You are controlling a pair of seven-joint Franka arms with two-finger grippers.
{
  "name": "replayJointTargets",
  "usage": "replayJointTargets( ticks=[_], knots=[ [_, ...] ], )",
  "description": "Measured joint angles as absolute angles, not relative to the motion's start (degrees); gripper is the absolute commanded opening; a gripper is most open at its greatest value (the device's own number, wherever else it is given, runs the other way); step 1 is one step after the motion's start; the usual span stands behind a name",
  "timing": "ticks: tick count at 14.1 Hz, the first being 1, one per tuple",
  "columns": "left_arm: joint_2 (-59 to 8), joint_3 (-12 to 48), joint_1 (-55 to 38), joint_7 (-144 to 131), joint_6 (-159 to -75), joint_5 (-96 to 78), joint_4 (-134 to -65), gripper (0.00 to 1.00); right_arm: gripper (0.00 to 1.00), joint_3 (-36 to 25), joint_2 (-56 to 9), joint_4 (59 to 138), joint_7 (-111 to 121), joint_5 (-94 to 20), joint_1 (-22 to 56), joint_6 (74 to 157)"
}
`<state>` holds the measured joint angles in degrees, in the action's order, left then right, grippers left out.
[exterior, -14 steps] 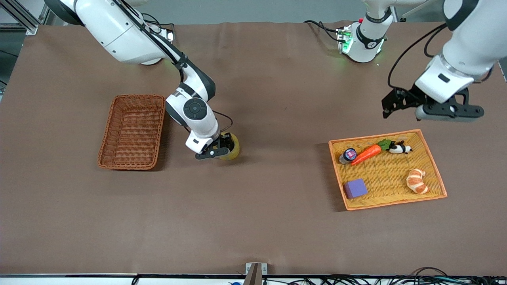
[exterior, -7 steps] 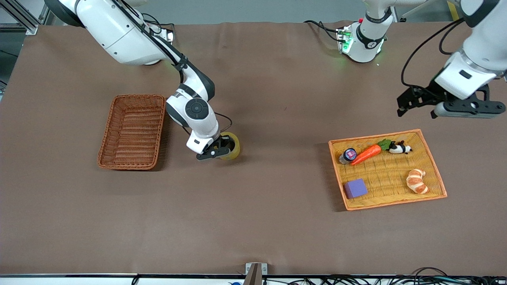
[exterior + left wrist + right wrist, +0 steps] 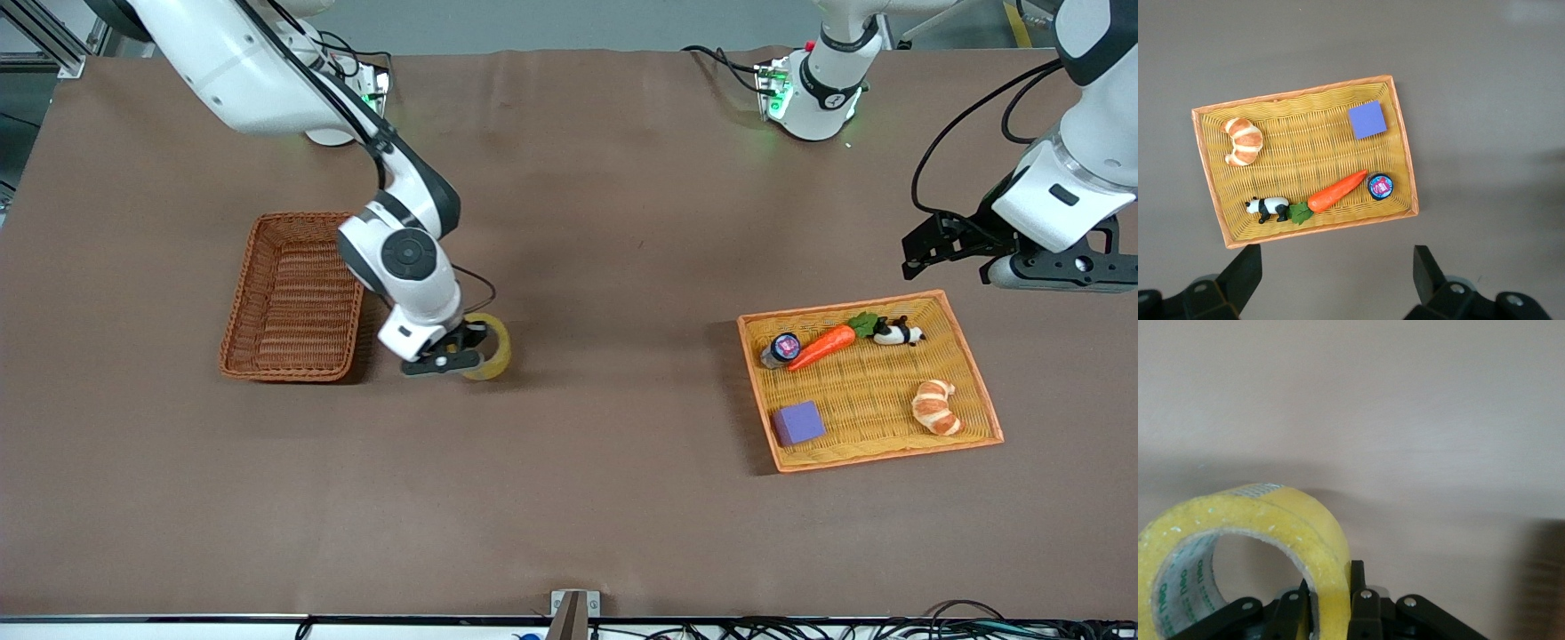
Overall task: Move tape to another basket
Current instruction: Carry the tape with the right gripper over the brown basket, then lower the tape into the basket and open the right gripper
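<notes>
The tape (image 3: 494, 348), a yellowish roll with a grey core, stands on edge low over the table beside the reddish-brown wicker basket (image 3: 293, 293). My right gripper (image 3: 469, 348) is shut on it. In the right wrist view the roll's wall (image 3: 1271, 520) sits pinched between the two black fingers (image 3: 1362, 600), one inside the ring and one outside. My left gripper (image 3: 920, 247) hangs open and empty in the air near the orange-yellow tray's corner at the left arm's end; the left wrist view shows its fingers (image 3: 1238, 280) wide apart above bare table.
The shallow orange-yellow tray (image 3: 969, 373) holds a carrot (image 3: 822, 347), a toy panda (image 3: 898, 333), a croissant (image 3: 935, 407), a purple block (image 3: 797, 422) and a small round tin (image 3: 782, 348). Brown cloth covers the table between basket and tray.
The right gripper shut on the tape and carried it toward the wicker basket. The left arm drew back toward its own end of the table, away from the tray.
</notes>
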<state>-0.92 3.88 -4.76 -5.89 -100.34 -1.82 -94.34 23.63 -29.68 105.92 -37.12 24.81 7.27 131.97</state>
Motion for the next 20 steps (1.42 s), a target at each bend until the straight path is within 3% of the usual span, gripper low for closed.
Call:
replayJointTargets(
  ticks=[3,6,10,15,20],
  knots=[
    [-0.9,4.0,-4.8,-9.1,-99.4,-1.7,-94.3,1.00,0.00,22.3,-21.1,106.3,-30.7,24.8,5.2,123.8],
    [-0.9,4.1,-5.0,-9.3,-99.0,-1.6,-94.3,1.00,0.00,13.9,-15.2,108.4,-15.8,23.3,5.1,121.1],
    [-0.5,4.5,-5.1,-9.3,-99.0,-1.6,-94.3,1.00,0.00,5.1,-11.8,113.1,-2.5,21.4,4.8,121.1],
    [0.2,4.5,-5.1,-9.3,-98.7,-1.6,-94.3,1.00,0.00,-2.5,-7.0,130.3,3.3,21.4,4.8,135.4],
    [0.2,4.5,-4.7,-9.3,-98.7,-1.5,-94.3,1.00,0.03,-5.9,-6.2,142.4,4.3,21.4,4.9,147.3]
  ],
)
